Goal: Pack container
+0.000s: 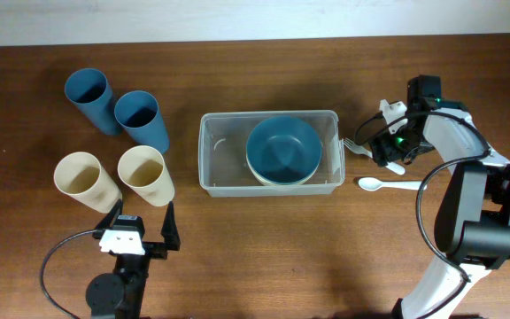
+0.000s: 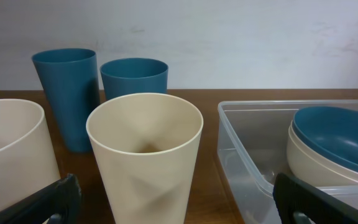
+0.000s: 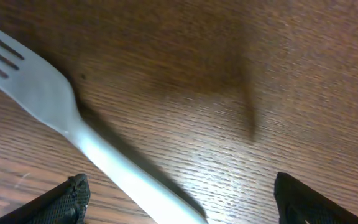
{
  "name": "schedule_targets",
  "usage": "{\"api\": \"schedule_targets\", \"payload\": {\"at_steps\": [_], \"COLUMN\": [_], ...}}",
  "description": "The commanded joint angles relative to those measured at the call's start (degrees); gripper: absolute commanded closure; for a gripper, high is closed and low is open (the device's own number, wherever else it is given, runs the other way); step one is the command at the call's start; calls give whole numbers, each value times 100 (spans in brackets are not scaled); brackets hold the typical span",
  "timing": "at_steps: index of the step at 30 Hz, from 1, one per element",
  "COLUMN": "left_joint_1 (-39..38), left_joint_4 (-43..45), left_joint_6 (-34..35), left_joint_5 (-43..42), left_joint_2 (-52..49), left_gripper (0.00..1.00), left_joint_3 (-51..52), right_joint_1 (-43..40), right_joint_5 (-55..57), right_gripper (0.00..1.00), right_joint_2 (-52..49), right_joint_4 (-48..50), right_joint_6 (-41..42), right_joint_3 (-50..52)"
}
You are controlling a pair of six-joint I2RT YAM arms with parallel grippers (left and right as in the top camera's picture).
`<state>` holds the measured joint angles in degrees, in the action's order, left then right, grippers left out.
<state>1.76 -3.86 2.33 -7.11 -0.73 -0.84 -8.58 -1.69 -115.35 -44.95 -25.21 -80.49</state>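
Container (image 1: pixel 207 156) lay just beside right gripper (image 1: pixel 372 147), fingers spread above fork (image 3: pixel 48 99); left gripper (image 1: pixel 142 226) spread too, in front of cream cups (image 2: pixel 145 149), container farther off.

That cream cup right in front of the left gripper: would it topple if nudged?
Probably, if pushed near the rim: the cream cup stands tall and tapers toward its base. It looks like thin plastic, so likely light and easy to slide on the wooden table. Its smooth walls might slip in a loose grip.

Four cups (image 1: pixel 88 96) (two blue); two bowls (image 1: pixel 282 149); one container (image 1: pixel 224 159); fork (image 3: pixel 42 93); spoon (image 1: pixel 388 184).
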Motion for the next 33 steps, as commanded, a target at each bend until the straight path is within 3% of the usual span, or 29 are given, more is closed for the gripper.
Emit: {"api": "schedule_targets", "payload": {"at_steps": [1,10,25,33], "left_joint_1": [33,33,33,33], "left_joint_4": [-7,-7,-7,-7], "left_joint_6": [-109,-109,-109,-109], "left_joint_5": [-61,-61,-61,-61], "left_joint_2": [44,44,44,44], "left_gripper": [0,0,0,0], "left_joint_3": [33,33,33,33], "right_joint_1": [4,4,4,-7], "right_joint_5": [-267,-306,-293,33], "right_gripper": [10,10,10,19], "right_joint_2": [-44,-46,-55,-55], "right_joint_4": [-28,-103,796,1095], "right_joint_6": [59,11,-4,264], "right_joint_3": [46,101,612,636]}}
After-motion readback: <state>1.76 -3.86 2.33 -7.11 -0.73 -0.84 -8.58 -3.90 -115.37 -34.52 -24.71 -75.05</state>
